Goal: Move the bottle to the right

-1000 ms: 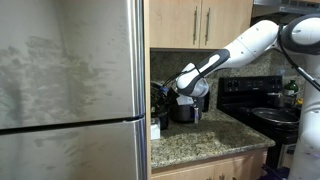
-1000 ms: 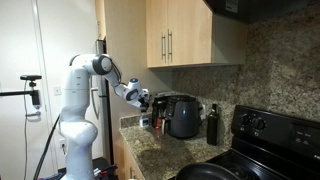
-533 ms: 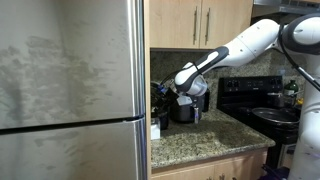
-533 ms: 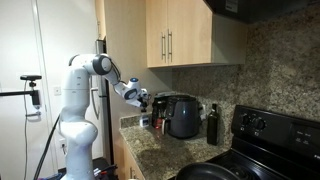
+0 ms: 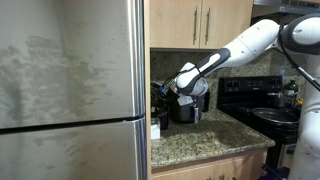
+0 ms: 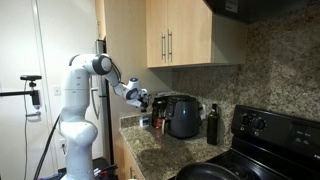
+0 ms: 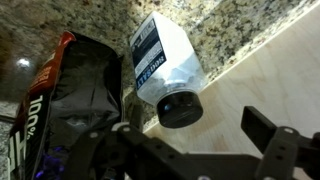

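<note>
In the wrist view a clear bottle (image 7: 163, 68) with a black cap and a white and blue label stands on the speckled granite counter (image 7: 235, 30), close to a pale wooden panel. My gripper (image 7: 196, 140) hangs above it, open and empty, with the cap between the finger lines and nothing touching. In both exterior views the gripper (image 5: 168, 93) (image 6: 143, 100) hovers over the counter's end beside the fridge. The bottle shows there as a small pale thing (image 5: 156, 128).
A black and red bag (image 7: 75, 95) stands right beside the bottle. A black appliance (image 5: 185, 108) (image 6: 182, 115) sits behind. A dark tall bottle (image 6: 212, 125) stands near the stove (image 6: 270, 135). The steel fridge (image 5: 70, 90) and the upper cabinets (image 6: 185, 35) bound the space.
</note>
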